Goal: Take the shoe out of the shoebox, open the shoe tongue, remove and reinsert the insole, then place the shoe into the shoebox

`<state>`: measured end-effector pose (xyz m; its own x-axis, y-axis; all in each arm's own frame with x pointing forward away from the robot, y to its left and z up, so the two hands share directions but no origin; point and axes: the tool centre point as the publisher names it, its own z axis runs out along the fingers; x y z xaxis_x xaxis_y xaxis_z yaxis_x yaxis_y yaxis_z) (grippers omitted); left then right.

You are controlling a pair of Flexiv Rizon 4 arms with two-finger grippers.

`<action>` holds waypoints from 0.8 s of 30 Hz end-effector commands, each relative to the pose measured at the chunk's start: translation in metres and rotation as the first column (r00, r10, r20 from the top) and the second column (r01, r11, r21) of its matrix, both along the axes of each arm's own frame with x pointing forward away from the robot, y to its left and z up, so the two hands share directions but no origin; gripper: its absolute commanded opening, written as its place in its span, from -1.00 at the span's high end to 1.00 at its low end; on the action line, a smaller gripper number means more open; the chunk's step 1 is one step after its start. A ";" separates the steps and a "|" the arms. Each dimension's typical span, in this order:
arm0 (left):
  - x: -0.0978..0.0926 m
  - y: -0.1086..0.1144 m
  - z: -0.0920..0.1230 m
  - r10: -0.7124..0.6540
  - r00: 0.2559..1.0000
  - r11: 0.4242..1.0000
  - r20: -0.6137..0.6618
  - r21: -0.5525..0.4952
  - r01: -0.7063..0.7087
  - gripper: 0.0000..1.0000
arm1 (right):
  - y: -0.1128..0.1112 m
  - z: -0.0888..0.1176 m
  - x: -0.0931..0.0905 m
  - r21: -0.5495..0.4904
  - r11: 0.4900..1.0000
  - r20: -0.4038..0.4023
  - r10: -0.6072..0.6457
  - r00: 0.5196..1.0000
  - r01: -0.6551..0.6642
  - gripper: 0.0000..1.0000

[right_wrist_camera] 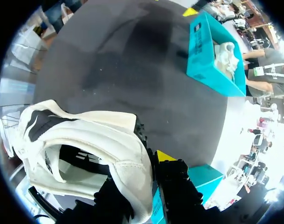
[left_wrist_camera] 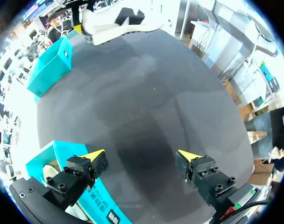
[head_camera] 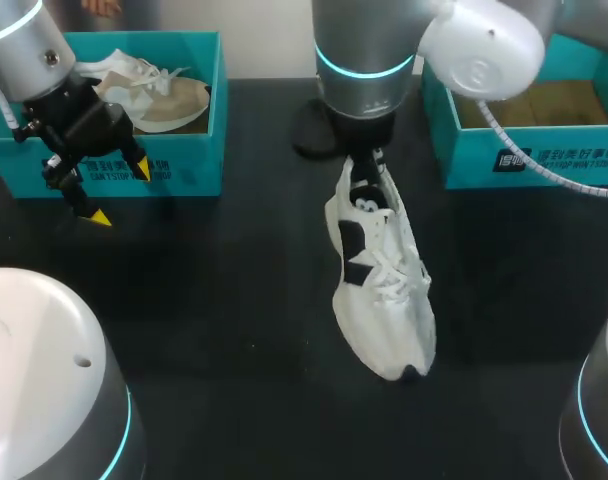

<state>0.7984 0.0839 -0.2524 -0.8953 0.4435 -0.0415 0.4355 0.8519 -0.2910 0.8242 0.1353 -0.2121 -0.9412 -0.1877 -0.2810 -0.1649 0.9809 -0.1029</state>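
**Right claw clamped on the shoe's heel, left claw spread and empty**

The right gripper point(right_wrist_camera: 145, 171) is clamped on the heel collar of the white shoe point(head_camera: 379, 270). One yellow tip presses the outside of the heel. The other finger goes into the shoe's opening and is hidden by the padding. The shoe is out of the boxes and above the black table point(head_camera: 214, 300), laces up, with its toe pointing to the table's near edge and its heel tucked under the right arm's wrist. The heel is lifted off the surface.

The left gripper point(head_camera: 119, 192) hangs well to the left of the shoe. Its fingers are spread wide, with nothing between them and nothing touching them. It sits just in front of the left shoebox point(head_camera: 184, 150), which stands left of and behind the shoe's heel and holds a second, beige shoe point(head_camera: 159, 95).

The right shoebox point(head_camera: 529, 150) stands to the right of the shoe's heel, apart from it, and the right arm passes over its near corner.

A broad stretch of bare table lies between the shoe and the left gripper. More bare table lies on either side of the toe.
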 end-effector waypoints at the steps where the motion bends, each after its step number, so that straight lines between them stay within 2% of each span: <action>1: -0.001 0.000 0.000 0.000 1.000 1.000 0.002 0.002 0.000 -1.00 | -0.025 0.027 0.030 -0.029 1.000 -0.014 -0.009 1.000 0.009 1.00; 5: -0.001 0.000 0.000 0.000 1.000 1.000 0.002 0.002 0.000 -1.00 | -0.060 0.047 0.059 -0.069 0.997 0.005 -0.047 0.999 0.047 1.00; 11: -0.001 0.000 0.000 0.000 1.000 1.000 0.002 0.002 0.000 -1.00 | -0.099 0.076 0.107 -0.146 0.989 0.000 -0.010 1.000 0.010 1.00; 13: -0.001 0.000 0.000 0.000 1.000 1.000 0.002 0.002 0.000 -1.00 | -0.115 0.085 0.123 -0.120 0.993 0.005 -0.014 1.000 0.015 1.00; 14: -0.001 0.000 0.000 0.000 1.000 1.000 0.002 0.002 0.000 -1.00 | -0.126 0.088 0.130 -0.115 0.992 0.011 -0.055 0.998 0.056 1.00; 24: -0.001 0.000 0.000 0.000 1.000 1.000 0.002 0.002 0.000 -1.00 | -0.126 0.088 0.130 -0.115 0.992 0.011 -0.055 0.998 0.056 1.00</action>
<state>0.7984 0.0838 -0.2525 -0.8952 0.4437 -0.0415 0.4357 0.8518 -0.2910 0.9569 0.0105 -0.1243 -0.9505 -0.1660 -0.2626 -0.1093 0.9699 -0.2176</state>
